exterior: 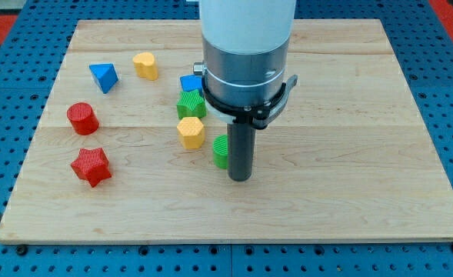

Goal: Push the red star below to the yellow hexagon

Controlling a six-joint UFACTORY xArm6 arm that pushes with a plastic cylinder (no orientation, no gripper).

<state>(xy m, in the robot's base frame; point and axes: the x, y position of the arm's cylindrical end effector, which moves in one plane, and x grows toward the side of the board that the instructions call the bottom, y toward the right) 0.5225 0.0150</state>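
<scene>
The red star (91, 166) lies at the view's lower left of the wooden board (349, 154). The yellow hexagon (191, 131) sits near the board's middle, to the right of and a little above the star. My tip (241, 178) rests on the board to the right of the hexagon, right beside a green block (221, 151) that it partly hides. The star is far to the tip's left.
A red cylinder (82, 118) stands above the star. A blue triangle (104, 77) and a yellow block (145, 65) lie at the upper left. A green block (191, 105) and a blue block (190, 82) sit above the hexagon, partly behind the arm.
</scene>
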